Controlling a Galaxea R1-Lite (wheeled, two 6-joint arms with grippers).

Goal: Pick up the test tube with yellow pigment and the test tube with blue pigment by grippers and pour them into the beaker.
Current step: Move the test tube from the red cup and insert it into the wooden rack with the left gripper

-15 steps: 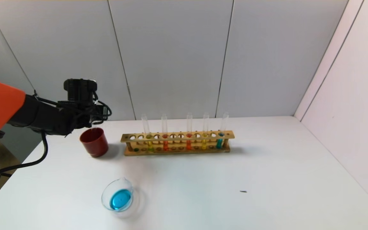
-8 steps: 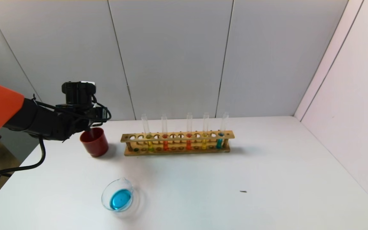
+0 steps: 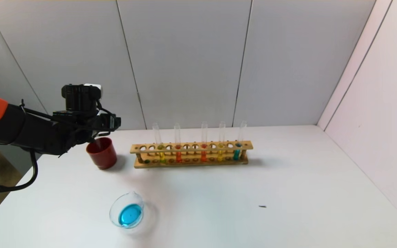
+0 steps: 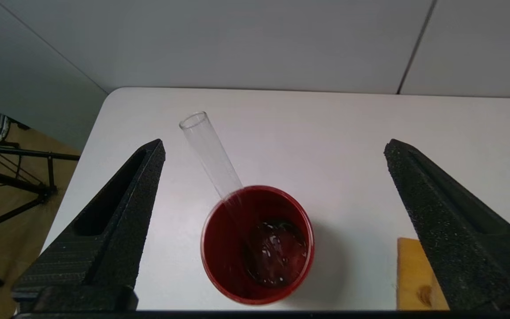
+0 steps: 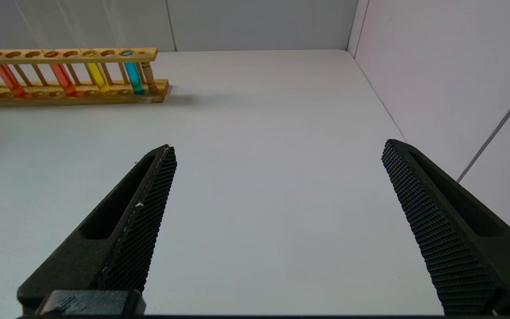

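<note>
The beaker [image 3: 127, 210] stands near the table's front left and holds turquoise-blue liquid. The test tube with yellow pigment [image 3: 162, 156] stands at the left of the wooden rack [image 3: 191, 148]. A test tube with blue pigment [image 3: 236, 154] stands at the rack's right end. My left gripper [image 4: 275, 144] is open and empty, just above a dark red cup [image 4: 219, 248]. An empty clear tube [image 4: 206, 146] leans in that cup, apart from both fingers. In the head view the left gripper [image 3: 93, 132] hovers over the cup [image 3: 101, 153]. My right gripper [image 5: 277, 146] is open and empty, well above the table's right side.
The rack also holds two orange-red tubes and a golden-yellow tube [image 3: 220, 155]. It shows far off in the right wrist view [image 5: 69, 95]. A small dark speck [image 3: 262, 206] lies on the table. A wall [image 3: 374, 120] borders the right side.
My left hand has shifted a little to the left and up over the red cup. It has also let go of the clear tube in the cup. Nothing else has moved.
</note>
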